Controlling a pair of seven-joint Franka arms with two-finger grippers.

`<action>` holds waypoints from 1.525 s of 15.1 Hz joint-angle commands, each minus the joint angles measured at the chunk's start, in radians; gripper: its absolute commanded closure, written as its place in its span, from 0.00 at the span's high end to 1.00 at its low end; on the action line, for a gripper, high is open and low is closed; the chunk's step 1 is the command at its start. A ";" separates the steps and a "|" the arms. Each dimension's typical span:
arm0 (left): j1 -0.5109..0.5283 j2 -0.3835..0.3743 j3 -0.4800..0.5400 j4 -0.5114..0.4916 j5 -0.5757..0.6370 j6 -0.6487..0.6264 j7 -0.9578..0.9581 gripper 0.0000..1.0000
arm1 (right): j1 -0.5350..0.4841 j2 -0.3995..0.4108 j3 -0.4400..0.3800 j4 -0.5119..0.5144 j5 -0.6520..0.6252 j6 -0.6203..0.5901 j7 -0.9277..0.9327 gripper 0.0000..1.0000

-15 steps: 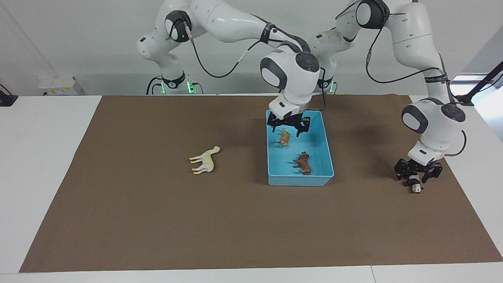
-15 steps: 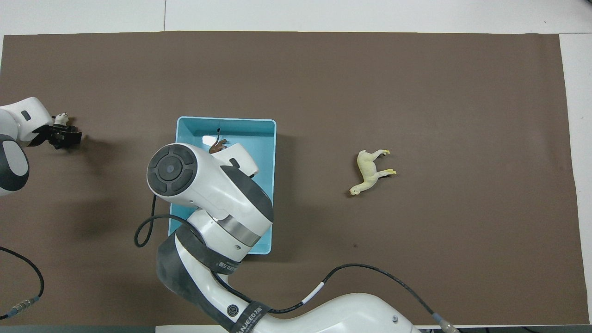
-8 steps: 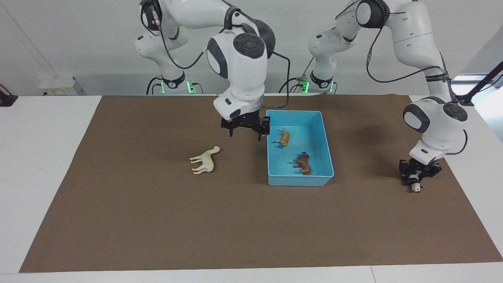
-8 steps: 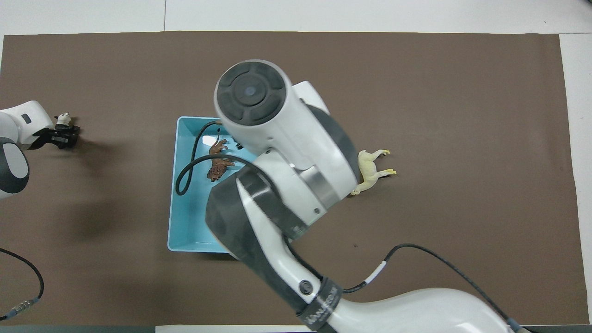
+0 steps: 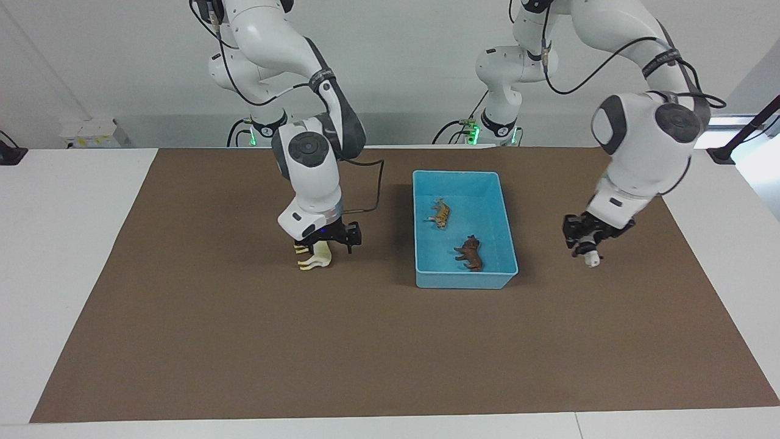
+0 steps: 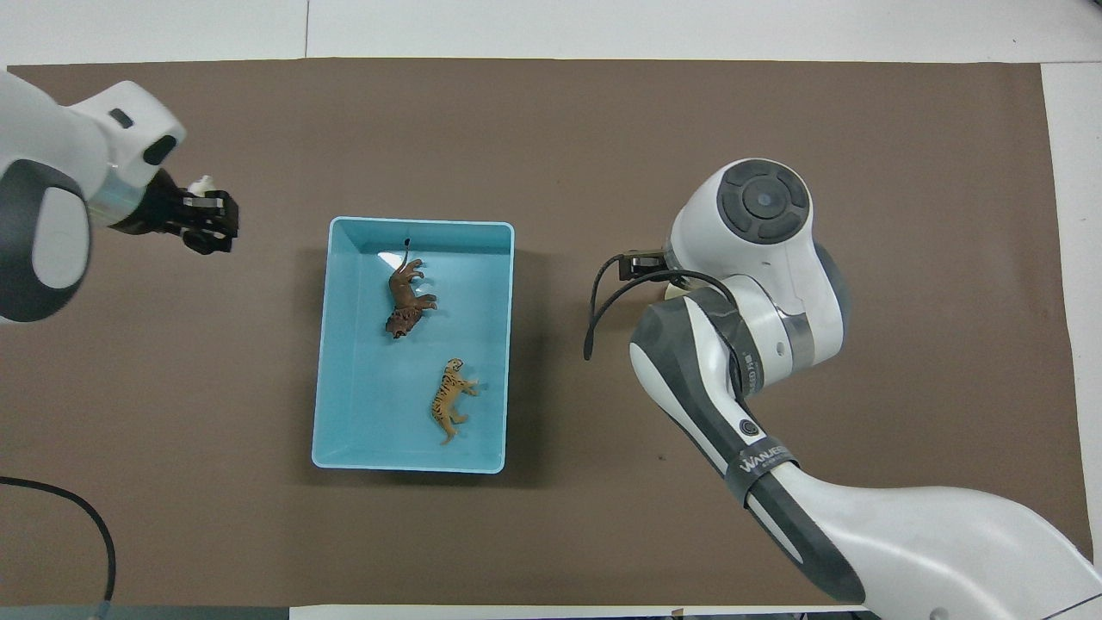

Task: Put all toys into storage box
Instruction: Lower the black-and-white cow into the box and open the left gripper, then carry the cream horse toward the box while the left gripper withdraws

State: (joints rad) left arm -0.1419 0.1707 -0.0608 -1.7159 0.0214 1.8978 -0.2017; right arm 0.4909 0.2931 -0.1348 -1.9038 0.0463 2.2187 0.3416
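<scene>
Panda (image 5: 592,259) figurine clamped in left pincer (image 5: 586,241).

Box (image 5: 466,277) interior half free; lion (image 5: 468,252), tiger (image 5: 439,213) inside.

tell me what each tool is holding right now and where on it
The left tool is shut on the panda; the gripped part is hidden. The right tool, open, is down over the llama, nothing held.
</scene>
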 commanded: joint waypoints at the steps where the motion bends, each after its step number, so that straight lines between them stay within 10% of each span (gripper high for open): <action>1: -0.178 -0.054 0.022 -0.127 0.000 0.036 -0.265 0.00 | -0.011 -0.069 0.012 -0.118 -0.010 0.068 -0.026 1.00; 3: -0.250 -0.100 0.022 -0.241 -0.003 0.124 -0.326 0.03 | -0.009 -0.066 0.012 -0.171 -0.010 0.148 -0.029 1.00; 4: -0.267 -0.123 0.022 -0.292 -0.003 0.151 -0.332 0.22 | -0.008 -0.060 0.012 -0.196 -0.010 0.197 -0.030 1.00; 6: -0.274 -0.129 0.021 -0.304 -0.003 0.161 -0.335 1.00 | -0.006 -0.029 0.012 -0.209 -0.010 0.249 -0.039 1.00; 10: -0.286 -0.129 0.022 -0.289 -0.003 0.162 -0.337 1.00 | -0.012 -0.017 0.012 -0.209 -0.010 0.266 -0.059 0.94; 12: -0.285 -0.132 0.024 -0.277 -0.003 0.156 -0.338 1.00 | -0.014 -0.017 0.012 -0.210 -0.010 0.263 -0.049 0.00; 19: -0.116 -0.232 0.036 -0.073 0.000 -0.141 -0.240 1.00 | -0.014 -0.017 0.011 -0.134 -0.006 0.123 -0.029 0.00; 23: -0.018 -0.197 0.038 0.151 -0.003 -0.393 -0.107 1.00 | 0.062 0.021 0.024 0.264 0.010 -0.280 0.127 0.00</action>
State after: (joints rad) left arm -0.2059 -0.0704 -0.0164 -1.6732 0.0218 1.6044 -0.3697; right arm 0.5037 0.2798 -0.1228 -1.8894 0.0478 2.1531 0.3725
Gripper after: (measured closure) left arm 0.000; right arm 0.524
